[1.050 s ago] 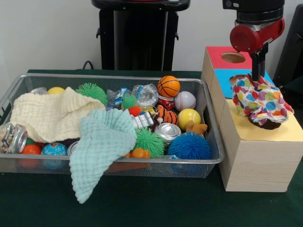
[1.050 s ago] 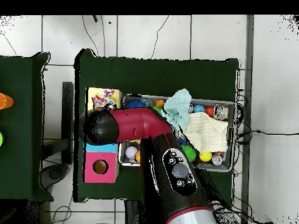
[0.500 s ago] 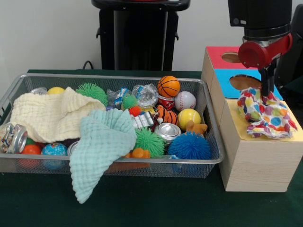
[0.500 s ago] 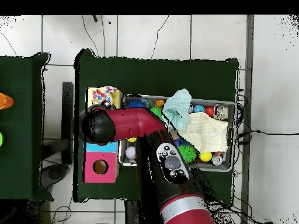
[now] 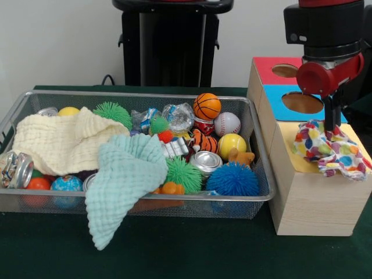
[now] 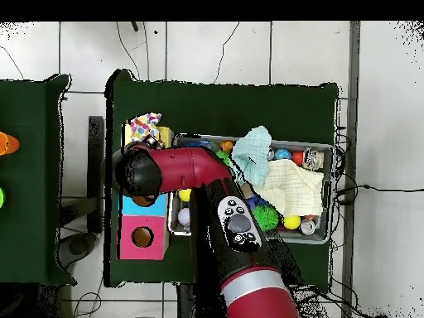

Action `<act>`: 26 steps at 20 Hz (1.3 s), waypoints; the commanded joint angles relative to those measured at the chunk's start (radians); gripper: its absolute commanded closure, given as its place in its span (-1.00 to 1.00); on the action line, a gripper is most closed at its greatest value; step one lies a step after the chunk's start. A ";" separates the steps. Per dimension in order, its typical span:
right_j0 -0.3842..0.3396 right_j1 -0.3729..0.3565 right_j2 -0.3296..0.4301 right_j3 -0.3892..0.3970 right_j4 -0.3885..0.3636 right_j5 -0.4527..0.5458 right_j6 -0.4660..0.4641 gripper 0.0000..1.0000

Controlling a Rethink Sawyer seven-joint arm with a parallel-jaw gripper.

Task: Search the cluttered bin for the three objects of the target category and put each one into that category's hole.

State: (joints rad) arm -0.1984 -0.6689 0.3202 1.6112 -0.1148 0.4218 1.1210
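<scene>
One spotted cloth (image 5: 332,152) drapes the box's (image 5: 308,197) yellow section, hiding the claw (image 5: 333,129) tips; grip unclear.

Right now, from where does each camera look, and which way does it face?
Front view: across the table, facing the wire bin and wooden box; the arm's red wrist and gripper show above the polka-dot cloth.
Overhead view: above, looking straight down; the red arm crosses the bin.
Shared: bin, box, cloth, arm.
</scene>
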 commanded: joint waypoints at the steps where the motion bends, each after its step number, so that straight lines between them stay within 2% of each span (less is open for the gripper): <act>1: 0.006 0.051 -0.070 -0.075 -0.011 -0.012 0.196 1.00; 7: 0.040 0.074 -0.133 -0.115 -0.031 0.039 0.188 1.00; 14: 0.051 0.122 -0.163 -0.117 -0.043 0.026 0.163 1.00; 19: 0.040 0.159 -0.129 -0.102 -0.015 0.036 0.154 1.00; 26: -0.019 0.183 -0.009 -0.038 0.048 0.092 0.100 1.00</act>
State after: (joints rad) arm -0.1621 -0.5848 0.2139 1.5131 -0.0920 0.4220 1.1210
